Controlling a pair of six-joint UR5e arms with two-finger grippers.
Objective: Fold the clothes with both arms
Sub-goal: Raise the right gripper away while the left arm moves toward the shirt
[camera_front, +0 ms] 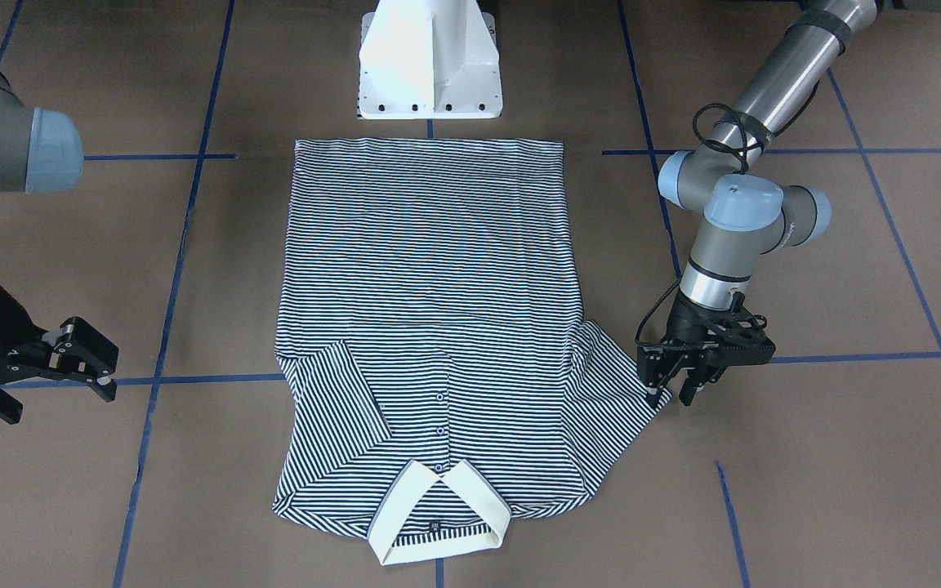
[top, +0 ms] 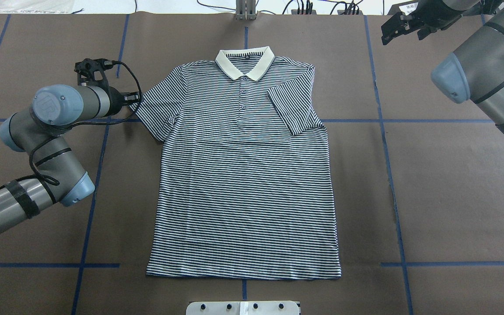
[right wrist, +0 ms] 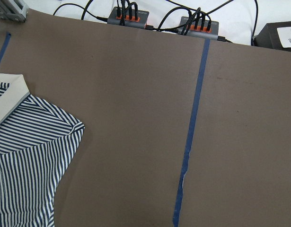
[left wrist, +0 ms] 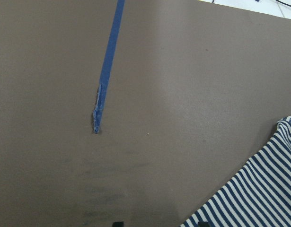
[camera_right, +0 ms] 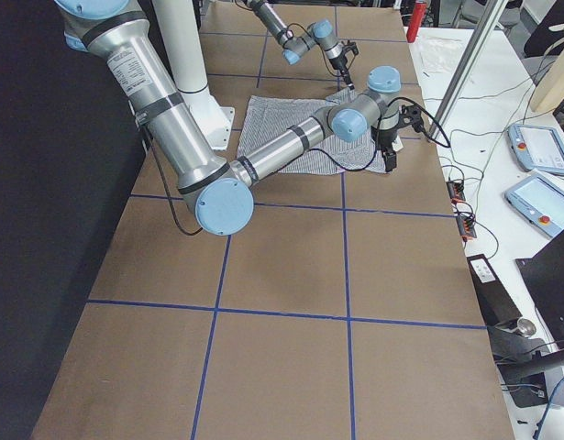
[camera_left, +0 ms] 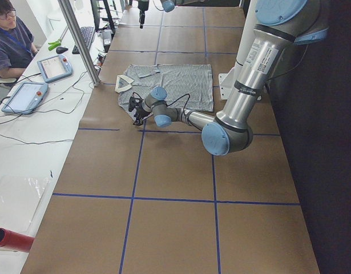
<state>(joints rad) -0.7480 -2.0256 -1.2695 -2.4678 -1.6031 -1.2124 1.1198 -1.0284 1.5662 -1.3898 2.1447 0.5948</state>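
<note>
The striped polo shirt (top: 243, 175) lies flat and face up on the brown table, its cream collar (top: 244, 63) at the far side from the robot. One sleeve (top: 293, 109) is folded inward over the chest; the other sleeve (top: 153, 109) is spread out flat. My left gripper (camera_front: 673, 394) is low at the tip of the spread sleeve, open, with one finger at the sleeve's edge. That sleeve's edge (left wrist: 249, 194) shows in the corner of the left wrist view. My right gripper (camera_front: 54, 398) hangs open and empty, raised off to the shirt's other side, beyond the folded sleeve.
The white pedestal base (camera_front: 430, 61) stands just behind the shirt's hem. Blue tape lines (top: 385, 144) cross the table. Power strips with cables (right wrist: 131, 19) lie along the far edge. A person (camera_left: 9, 40) sits at a side desk with tablets (camera_left: 54, 67).
</note>
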